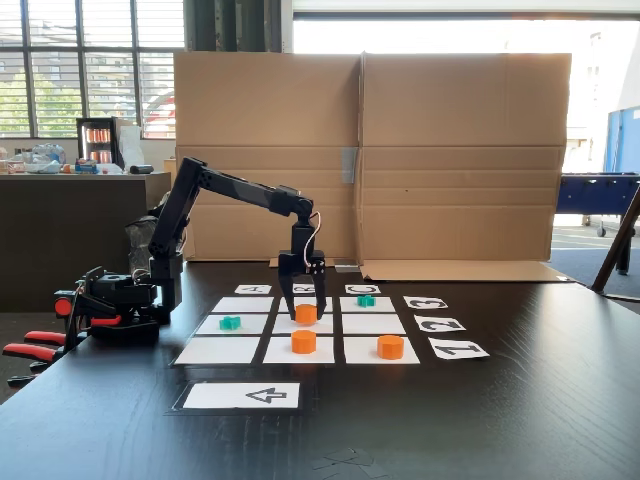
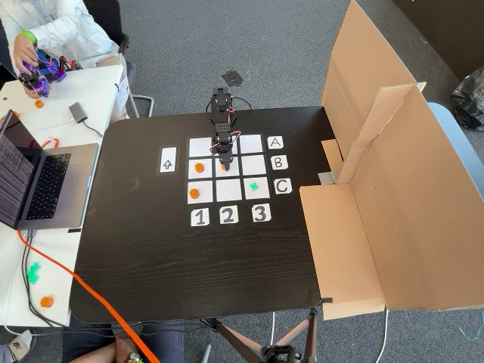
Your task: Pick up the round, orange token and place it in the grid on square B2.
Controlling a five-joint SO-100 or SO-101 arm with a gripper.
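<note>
The cardboard screen [image 1: 370,165] stands along the far edge of the black worktop [image 1: 520,410]. In a fixed view a laptop [image 2: 38,181] sits on a side table at 9 o'clock from the grid, and a person's hand [image 2: 21,53] rests on a second small arm at the upper left.

The arm [image 1: 230,190] reaches from its base at 9 o'clock of the grid [image 1: 218,350] and points straight down over the grid centre. An arrow card [image 1: 243,395] lies at 6 o'clock of the grid in the front fixed view.

Square B2 [image 1: 285,326] is the centre cell. The token [image 1: 306,313] sits on it, between the fingers [image 1: 302,306]. Two further orange tokens occupy the nearest row: one [image 1: 303,342] at 6 o'clock of B2, one [image 1: 391,347] at 4 o'clock. Green crosses lie at 9 o'clock [image 1: 230,322] and at 2 o'clock [image 1: 366,300].

Finger state: apart, one tip on each side of the token, both low at the paper. Whether the tips touch the token cannot be told.

Step in hand, as judged: release at B2, with the token already resting in the target cell; a grasp at this spot would look the same.

Next move, as judged: raise the fingers straight up with the gap held wide, so neither tip drags the token off the cell, then retract toward the base.
</note>
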